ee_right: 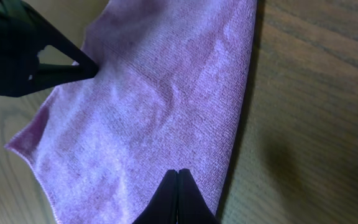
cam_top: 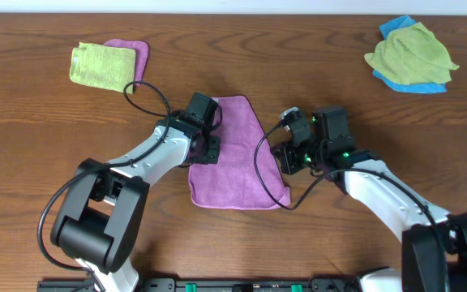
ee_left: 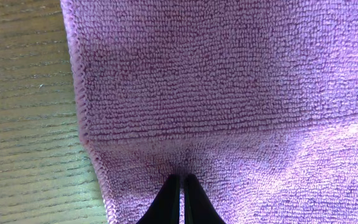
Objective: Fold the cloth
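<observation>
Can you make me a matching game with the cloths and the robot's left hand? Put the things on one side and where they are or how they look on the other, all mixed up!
Things:
1. big purple cloth
2. blue cloth
3. folded green cloth
4. left gripper

Places or states:
A. far left, lying on a small purple cloth
B. shut, tips on the big purple cloth
C. middle of the table
D. far right, under a crumpled green cloth

Pairs: 1-C, 2-D, 3-A, 4-B
</observation>
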`<act>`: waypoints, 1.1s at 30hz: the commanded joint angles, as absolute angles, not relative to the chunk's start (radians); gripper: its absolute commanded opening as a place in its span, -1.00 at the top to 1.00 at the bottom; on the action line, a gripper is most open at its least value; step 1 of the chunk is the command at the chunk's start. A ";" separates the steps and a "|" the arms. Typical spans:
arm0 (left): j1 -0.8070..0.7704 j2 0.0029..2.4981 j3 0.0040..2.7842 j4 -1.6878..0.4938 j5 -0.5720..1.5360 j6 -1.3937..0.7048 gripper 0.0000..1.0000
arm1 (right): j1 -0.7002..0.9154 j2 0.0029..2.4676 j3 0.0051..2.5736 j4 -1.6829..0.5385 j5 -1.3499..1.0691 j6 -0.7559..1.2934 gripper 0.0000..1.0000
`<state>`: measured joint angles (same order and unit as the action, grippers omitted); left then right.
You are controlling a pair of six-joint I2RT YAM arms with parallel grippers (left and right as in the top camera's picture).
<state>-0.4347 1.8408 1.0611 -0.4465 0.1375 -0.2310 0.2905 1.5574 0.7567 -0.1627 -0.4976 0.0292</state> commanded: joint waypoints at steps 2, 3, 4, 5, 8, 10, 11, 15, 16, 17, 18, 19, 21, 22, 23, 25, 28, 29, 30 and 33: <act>-0.434 1.847 1.055 -0.461 0.122 -0.224 0.88 | 0.295 1.598 0.778 -0.137 -0.503 0.021 0.97; -0.433 1.847 1.055 -0.465 0.122 -0.224 0.88 | 0.295 1.610 0.785 -0.136 -0.506 0.021 0.97; -0.433 1.847 1.055 -0.469 0.120 -0.224 0.88 | 0.295 1.623 0.792 -0.138 -0.506 0.021 0.97; -0.434 1.847 1.055 -0.473 0.120 -0.224 0.88 | 0.295 1.631 0.797 -0.138 -0.506 0.021 0.97; -0.434 1.847 1.055 -0.496 0.119 -0.224 0.88 | 0.295 1.652 0.814 -0.137 -0.506 0.021 0.97; -0.434 1.847 1.053 -0.515 0.118 -0.224 0.88 | 0.295 1.657 0.824 -0.138 -0.506 0.021 0.98; -0.434 1.847 1.049 -0.520 0.114 -0.224 0.88 | 0.295 1.657 0.827 -0.137 -0.506 0.021 0.98; -0.434 1.847 1.016 -0.523 0.112 -0.226 0.88 | 0.295 1.657 0.848 -0.139 -0.506 0.021 0.97; -0.434 1.847 1.007 -0.522 0.112 -0.233 0.88 | 0.295 1.657 0.854 -0.142 -0.506 0.021 0.98; -0.434 1.847 0.997 -0.520 0.112 -0.236 0.88 | 0.295 1.657 0.857 -0.143 -0.505 0.021 0.97; -0.434 1.847 0.988 -0.519 0.112 -0.240 0.88 | 0.295 1.657 0.858 -0.142 -0.505 0.021 0.97; -0.434 1.847 0.983 -0.519 0.112 -0.240 0.88 | 0.295 1.657 0.859 -0.143 -0.505 0.021 0.97; -0.433 1.847 0.973 -0.520 0.108 -0.240 0.88 | 0.295 1.657 0.862 -0.148 -0.505 0.021 0.98; -0.433 1.847 0.968 -0.521 0.099 -0.241 0.88 | 0.295 1.657 0.863 -0.150 -0.505 0.021 0.97; -0.433 1.847 0.965 -0.522 0.094 -0.241 0.88 | 0.295 1.657 0.864 -0.154 -0.505 0.021 0.97; -0.433 1.847 0.959 -0.525 0.072 -0.255 0.88 | 0.295 1.657 0.865 -0.157 -0.505 0.021 0.98; -0.433 1.847 0.957 -0.539 0.035 -0.271 0.88 | 0.295 1.657 0.868 -0.171 -0.501 0.021 0.98; -0.433 1.847 0.957 -0.545 0.018 -0.274 0.88 | 0.295 1.657 0.869 -0.176 -0.500 0.020 0.98; -0.433 1.846 0.957 -0.551 0.005 -0.278 0.88 | 0.295 1.657 0.870 -0.178 -0.501 0.020 0.98; -0.433 1.845 0.957 -0.574 -0.020 -0.285 0.88 | 0.295 1.657 0.870 -0.188 -0.501 0.020 0.97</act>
<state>-0.4393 1.8065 1.0107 -0.5312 0.0677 -0.2657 0.2905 1.6489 0.8501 -0.1791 -0.4976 0.0292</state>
